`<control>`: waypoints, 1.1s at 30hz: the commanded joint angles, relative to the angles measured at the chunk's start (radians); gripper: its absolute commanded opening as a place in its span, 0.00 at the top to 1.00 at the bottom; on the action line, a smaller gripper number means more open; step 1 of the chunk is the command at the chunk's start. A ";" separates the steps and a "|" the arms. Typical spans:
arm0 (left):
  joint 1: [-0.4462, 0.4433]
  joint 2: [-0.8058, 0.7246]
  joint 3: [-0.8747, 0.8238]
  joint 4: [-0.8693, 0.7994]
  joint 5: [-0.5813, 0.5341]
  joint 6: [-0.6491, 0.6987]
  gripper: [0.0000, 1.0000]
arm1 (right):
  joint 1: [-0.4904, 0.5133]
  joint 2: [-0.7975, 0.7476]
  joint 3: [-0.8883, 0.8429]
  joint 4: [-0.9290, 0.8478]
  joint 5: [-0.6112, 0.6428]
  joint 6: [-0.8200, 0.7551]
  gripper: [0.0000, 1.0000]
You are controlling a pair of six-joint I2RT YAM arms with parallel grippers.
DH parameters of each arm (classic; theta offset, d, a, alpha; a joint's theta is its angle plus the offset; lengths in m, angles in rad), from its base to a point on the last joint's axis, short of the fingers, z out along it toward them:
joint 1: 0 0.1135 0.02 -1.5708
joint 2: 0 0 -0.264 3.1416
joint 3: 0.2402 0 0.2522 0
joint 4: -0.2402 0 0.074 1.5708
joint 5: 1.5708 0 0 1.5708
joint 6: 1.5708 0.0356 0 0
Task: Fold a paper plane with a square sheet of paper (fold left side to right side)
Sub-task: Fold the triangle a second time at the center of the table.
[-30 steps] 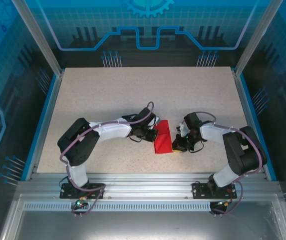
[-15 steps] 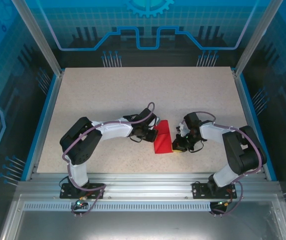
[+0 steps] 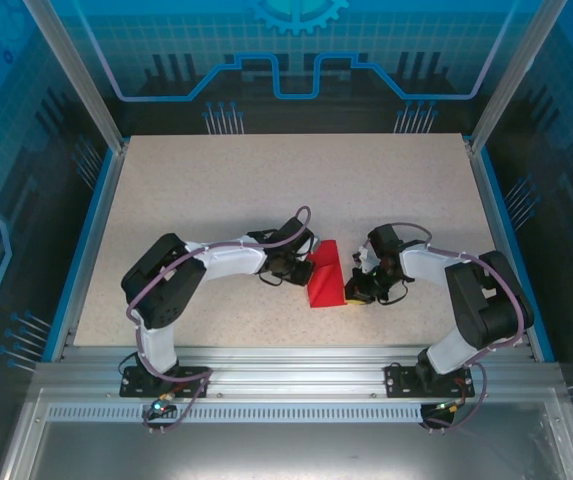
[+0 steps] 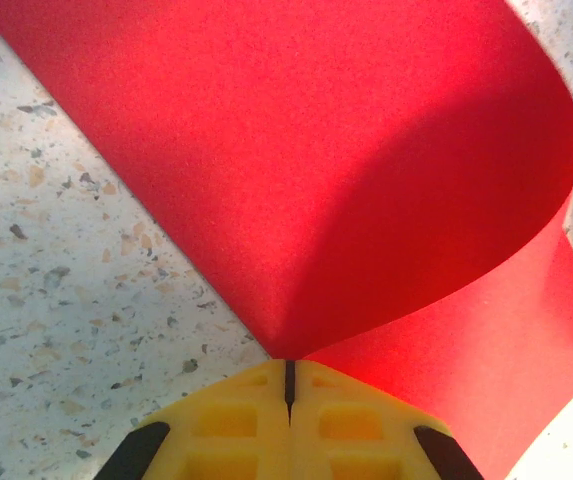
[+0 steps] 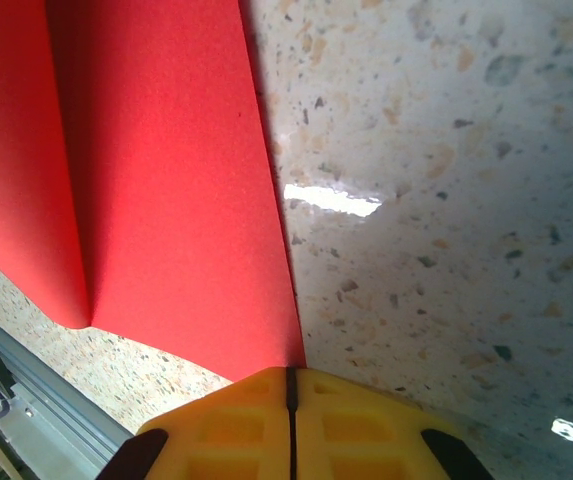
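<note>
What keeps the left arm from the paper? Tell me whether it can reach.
Yes, it seems: nothing is in the way. The left gripper is shut on the paper at its edge, and the sheet curls up from its tips.

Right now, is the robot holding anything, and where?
The left gripper pinches the red paper at the edge of its lifted, curled flap. The right gripper is shut at another edge; hold unclear.

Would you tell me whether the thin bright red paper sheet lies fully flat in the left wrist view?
No, the thin bright red paper sheet bends over itself in a rounded, uncreased curl.
</note>
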 commanded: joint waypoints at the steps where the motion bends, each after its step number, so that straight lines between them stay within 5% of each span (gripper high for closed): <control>1: 0.009 0.019 0.020 -0.010 -0.011 0.013 1.00 | 0.019 0.024 0.010 -0.009 0.036 -0.016 0.93; 20: 0.009 0.043 0.038 -0.007 -0.005 0.007 1.00 | -0.001 -0.135 0.076 -0.045 -0.035 -0.024 0.79; 33: 0.010 0.046 0.039 -0.003 -0.013 0.003 1.00 | 0.079 -0.048 0.089 0.208 -0.125 0.123 0.83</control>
